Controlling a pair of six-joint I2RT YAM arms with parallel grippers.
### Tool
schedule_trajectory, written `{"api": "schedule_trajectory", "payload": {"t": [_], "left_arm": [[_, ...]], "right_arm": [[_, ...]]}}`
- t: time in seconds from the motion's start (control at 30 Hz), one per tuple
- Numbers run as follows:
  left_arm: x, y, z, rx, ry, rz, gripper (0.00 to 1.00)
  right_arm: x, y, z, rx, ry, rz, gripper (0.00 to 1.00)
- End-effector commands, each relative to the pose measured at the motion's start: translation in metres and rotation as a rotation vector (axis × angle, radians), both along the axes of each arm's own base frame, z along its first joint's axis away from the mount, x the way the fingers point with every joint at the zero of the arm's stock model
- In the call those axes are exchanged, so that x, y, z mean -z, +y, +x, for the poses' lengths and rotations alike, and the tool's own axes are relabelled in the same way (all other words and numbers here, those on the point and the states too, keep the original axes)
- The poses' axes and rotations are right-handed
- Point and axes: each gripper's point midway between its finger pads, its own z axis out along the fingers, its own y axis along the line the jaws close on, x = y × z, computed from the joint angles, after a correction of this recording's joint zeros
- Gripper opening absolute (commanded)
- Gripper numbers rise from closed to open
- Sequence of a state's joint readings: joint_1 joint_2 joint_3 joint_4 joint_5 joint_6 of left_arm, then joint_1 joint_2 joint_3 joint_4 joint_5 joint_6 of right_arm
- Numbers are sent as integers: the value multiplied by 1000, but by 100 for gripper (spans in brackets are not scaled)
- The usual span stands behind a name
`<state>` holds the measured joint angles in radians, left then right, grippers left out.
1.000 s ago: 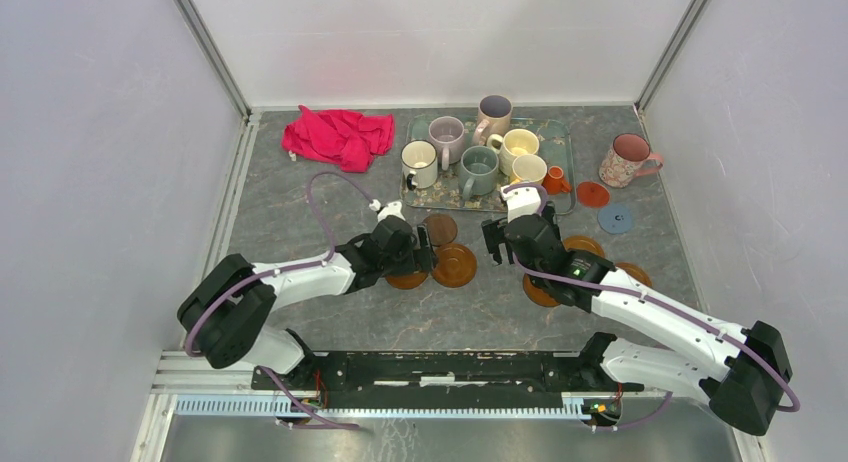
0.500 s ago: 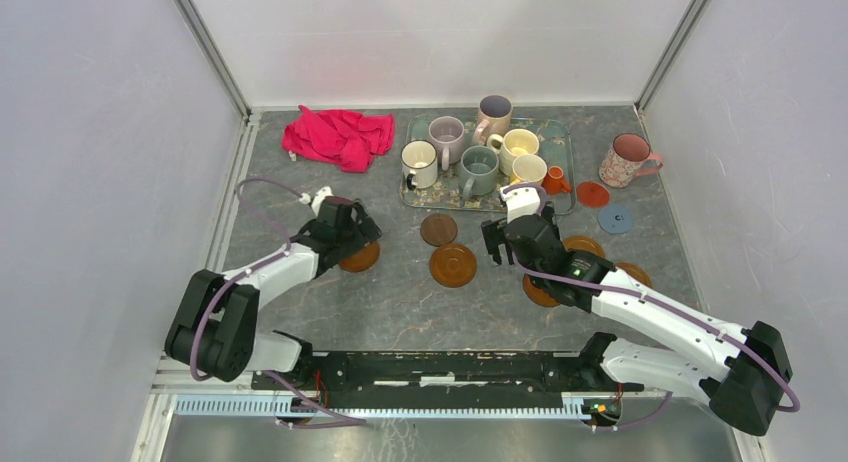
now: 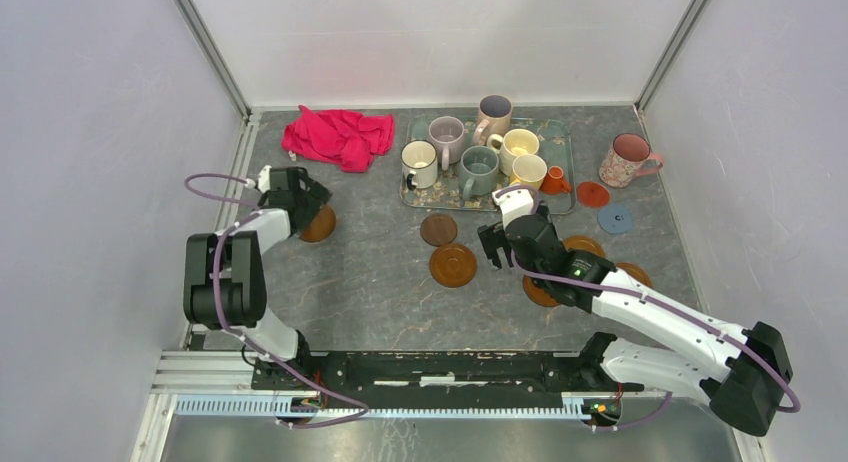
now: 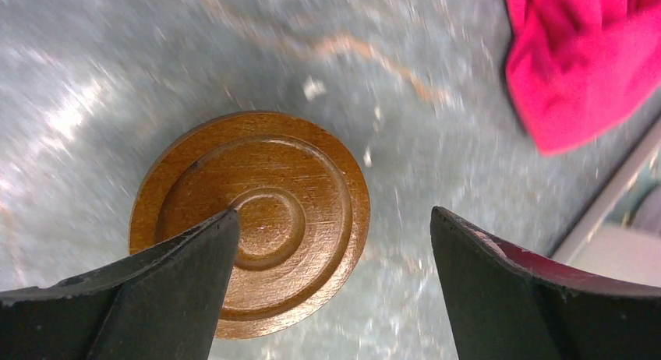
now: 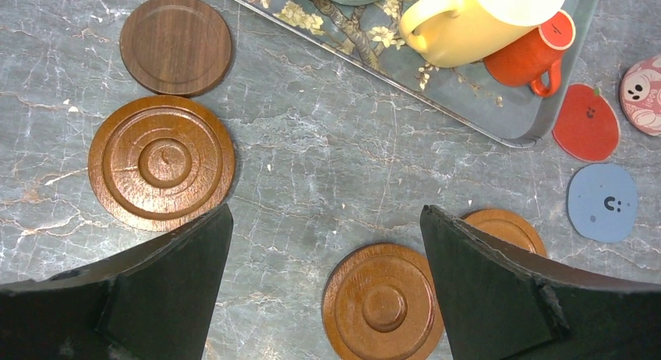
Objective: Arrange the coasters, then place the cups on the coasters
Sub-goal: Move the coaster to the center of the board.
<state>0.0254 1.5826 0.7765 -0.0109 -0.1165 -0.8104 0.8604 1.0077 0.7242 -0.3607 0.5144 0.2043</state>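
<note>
Well left of the teal tray (image 3: 556,142), nearer than the red cloth (image 3: 338,137): left gripper (image 3: 300,197), fingers spread wide over one amber coaster (image 3: 320,225) it slides flat along the table. One finger overlaps its rim in the wrist view. Right gripper (image 3: 497,244) just off the tray's near edge, fingers equally wide, holding nothing. Dark brown coaster (image 3: 438,229) just off that same edge. Red coaster (image 3: 592,194) and blue coaster (image 3: 614,218) by the tray's near right corner. Cups (image 3: 478,170) crowd the tray; pink floral mug (image 3: 628,160) stands off it, to the right.
</note>
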Motion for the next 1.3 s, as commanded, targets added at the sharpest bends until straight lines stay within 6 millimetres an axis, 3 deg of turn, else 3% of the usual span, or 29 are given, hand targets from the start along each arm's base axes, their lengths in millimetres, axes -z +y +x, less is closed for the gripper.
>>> {"api": "schedule_trajectory", "payload": {"t": [0.0,0.1,0.33,0.53,0.7,0.9,1.0,1.03,1.27], "left_arm": [[39,42,-21,-130,183,-1,100],[36,65,-13,-168,197,19,100],[33,91,-7,-188,226,56,100],[0,97,8,-163,162,100,100],[-38,86,23,-97,63,118,100],[-70,43,29,14,-13,127,100],[-80,3,27,96,-36,148,100],[-82,-20,24,146,-41,150,100],[-87,-113,2,334,-93,139,100]], "right_arm": [[-20,6,1,-33,-49,34,98],[-20,3,0,-37,-54,33,98],[-19,0,0,-39,-60,11,98],[-24,-1,2,-34,-76,10,98],[-27,2,2,-41,-74,16,98],[-29,1,4,-24,-77,15,98],[-32,1,4,-18,-78,21,98],[-33,1,4,-19,-79,22,98],[-36,-2,6,-3,-80,2,98]]}}
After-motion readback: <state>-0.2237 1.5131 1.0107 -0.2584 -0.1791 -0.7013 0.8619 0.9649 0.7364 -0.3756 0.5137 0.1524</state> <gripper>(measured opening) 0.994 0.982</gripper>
